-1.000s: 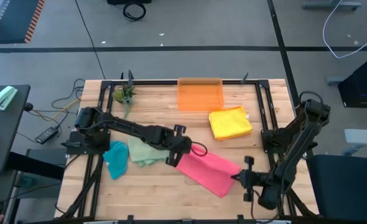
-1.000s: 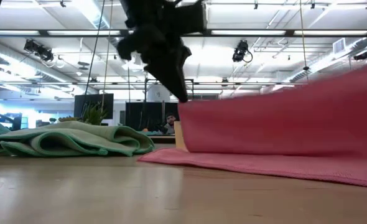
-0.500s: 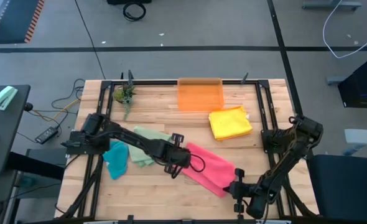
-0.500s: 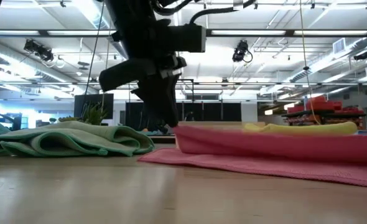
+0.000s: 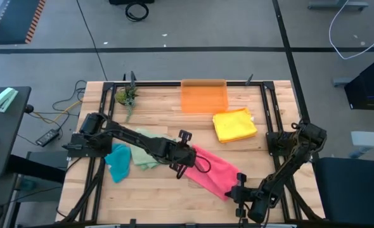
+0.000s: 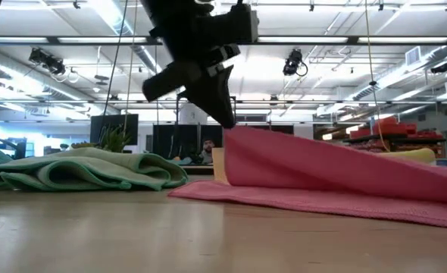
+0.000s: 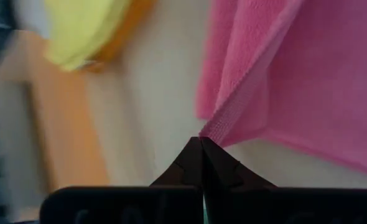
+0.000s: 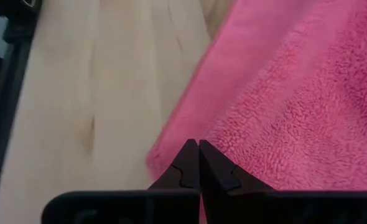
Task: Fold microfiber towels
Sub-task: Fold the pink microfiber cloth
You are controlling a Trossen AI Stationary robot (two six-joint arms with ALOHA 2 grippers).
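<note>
Nearest the table's front edge, the right gripper (image 5: 239,188) pinches one corner of the pink towel (image 5: 211,172), its fingers fully closed on the cloth. Farther in, the left gripper (image 5: 186,166) holds the opposite corner just as tightly, lifted off the wooden table (image 5: 155,190) so the towel slopes down from it in the low view. Beside the left arm lie a sage green towel (image 5: 146,156) and a teal towel (image 5: 118,161); a yellow towel (image 5: 234,124) rests farther back, near the orange bin (image 5: 204,95) at the far edge. Each grip appears to catch only a thin edge of fabric, so a sharp pull apart could tug a corner free, and uneven travel would likely leave the fold crooked. Whether either gripper holds one layer or two cannot be made out, and the lifted cloth hides the table behind it at table height.
</note>
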